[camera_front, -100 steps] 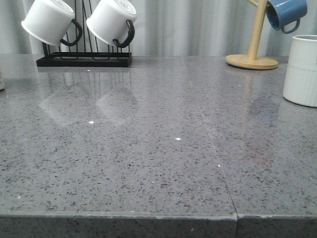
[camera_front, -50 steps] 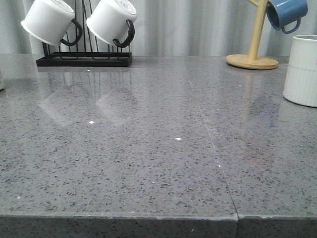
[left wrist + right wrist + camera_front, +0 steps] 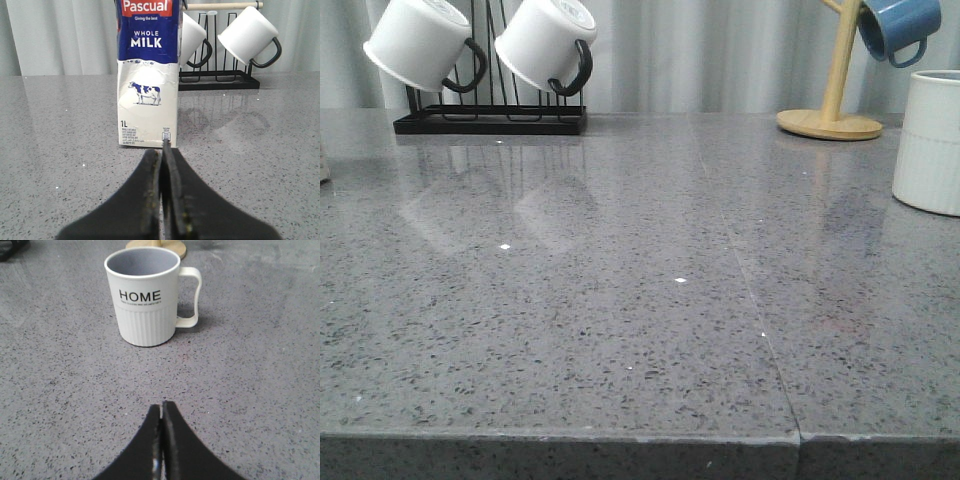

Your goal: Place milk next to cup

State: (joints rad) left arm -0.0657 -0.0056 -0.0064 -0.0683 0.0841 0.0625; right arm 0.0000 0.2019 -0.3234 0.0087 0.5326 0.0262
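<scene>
The milk [image 3: 148, 75] is a tall white carton with a dark blue top and a cow picture. It stands upright on the grey counter in the left wrist view. My left gripper [image 3: 162, 150] is shut and empty, its tips just short of the carton's base. The cup [image 3: 145, 295], an off-white ribbed mug marked "HOME" with a cream handle, stands upright in the right wrist view. My right gripper [image 3: 161, 407] is shut and empty, a short way from it. In the front view the cup [image 3: 930, 140] is at the right edge; neither gripper shows there.
A black rack [image 3: 490, 122] with two white black-handled mugs [image 3: 420, 40] stands at the back left, just behind the milk in the left wrist view [image 3: 220, 82]. A wooden mug tree [image 3: 832, 118] holding a blue mug [image 3: 898, 25] stands at the back right. The counter's front edge [image 3: 620, 437] is near.
</scene>
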